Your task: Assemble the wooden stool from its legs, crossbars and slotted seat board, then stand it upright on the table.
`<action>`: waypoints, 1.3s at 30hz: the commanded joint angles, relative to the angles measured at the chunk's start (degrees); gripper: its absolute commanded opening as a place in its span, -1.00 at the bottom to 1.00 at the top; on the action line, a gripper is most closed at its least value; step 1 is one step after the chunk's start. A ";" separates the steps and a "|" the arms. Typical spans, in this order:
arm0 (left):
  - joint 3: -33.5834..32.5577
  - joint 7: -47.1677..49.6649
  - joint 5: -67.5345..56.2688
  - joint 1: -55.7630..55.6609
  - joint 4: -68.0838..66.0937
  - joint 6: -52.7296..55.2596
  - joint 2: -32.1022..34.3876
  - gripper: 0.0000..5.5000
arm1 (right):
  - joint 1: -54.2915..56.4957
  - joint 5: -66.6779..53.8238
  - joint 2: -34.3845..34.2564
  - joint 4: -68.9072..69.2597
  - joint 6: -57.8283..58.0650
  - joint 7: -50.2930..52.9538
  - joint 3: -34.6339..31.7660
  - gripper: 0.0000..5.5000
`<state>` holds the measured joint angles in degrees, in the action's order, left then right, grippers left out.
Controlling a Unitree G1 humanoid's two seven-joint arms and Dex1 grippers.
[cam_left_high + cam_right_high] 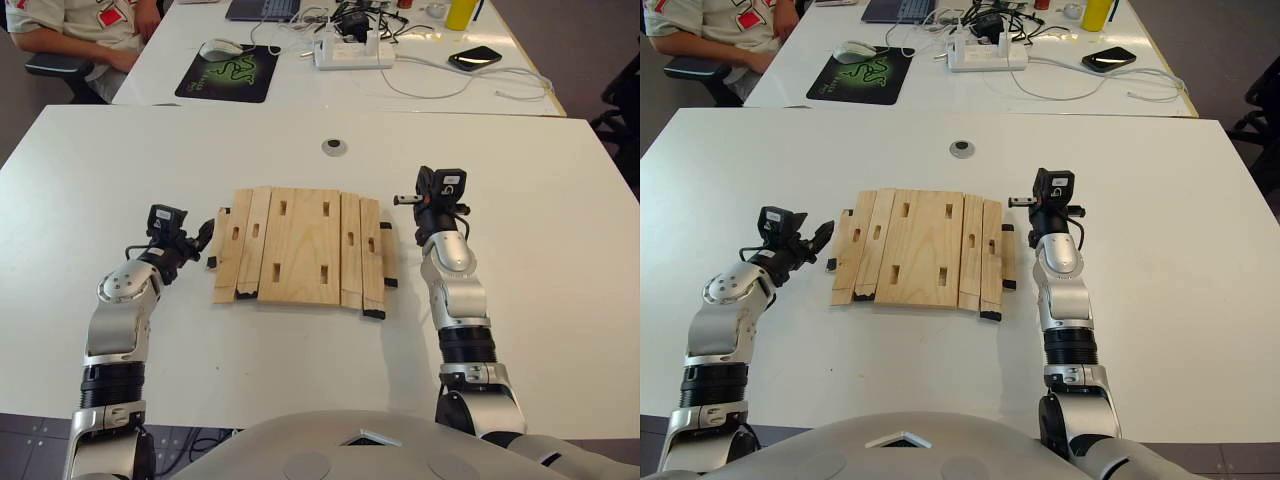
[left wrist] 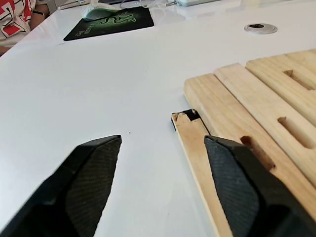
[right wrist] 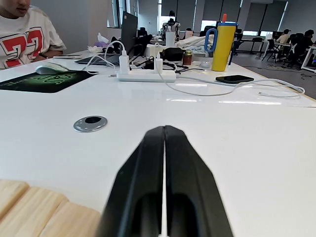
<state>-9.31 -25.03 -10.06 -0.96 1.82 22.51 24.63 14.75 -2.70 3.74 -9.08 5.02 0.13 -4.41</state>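
Observation:
The stool's wooden parts lie flat and side by side mid-table. The wide slotted seat board (image 1: pixel 300 245) is flanked by narrower slotted pieces on the left (image 1: pixel 236 252) and right (image 1: pixel 362 255), some with black end caps. My left gripper (image 1: pixel 205 243) is open, low over the table at the left edge of the parts. One of its fingers (image 2: pixel 237 182) hovers over the outermost narrow piece (image 2: pixel 193 138). My right gripper (image 1: pixel 427 176) is shut on nothing, just beyond the far right corner of the parts and pointing away from me; its closed fingers (image 3: pixel 164 148) face the far desk.
A round cable grommet (image 1: pixel 335 147) sits in the table behind the parts. The desk beyond holds a mouse pad (image 1: pixel 228 72), a power strip (image 1: pixel 352 52) with cables, a phone (image 1: pixel 475 57) and a yellow cup (image 3: pixel 223 42). A person sits at its far left.

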 commanded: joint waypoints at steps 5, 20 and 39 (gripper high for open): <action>-0.52 -3.89 -0.95 5.84 6.51 4.45 4.83 0.47 | -1.30 0.15 0.19 1.82 0.34 0.37 -0.59 -1.00; 4.44 -4.32 5.49 6.55 3.05 3.83 8.73 0.47 | -1.01 0.10 0.18 2.11 0.72 -0.13 -0.26 -1.00; -2.82 -4.32 -1.15 -0.94 6.65 9.49 9.51 0.47 | -1.09 -0.17 -0.28 2.05 1.10 0.00 -0.24 -1.00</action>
<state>-10.84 -28.63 -9.06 -1.29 7.74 29.29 34.62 13.70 -2.76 3.59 -7.27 5.44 0.01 -4.54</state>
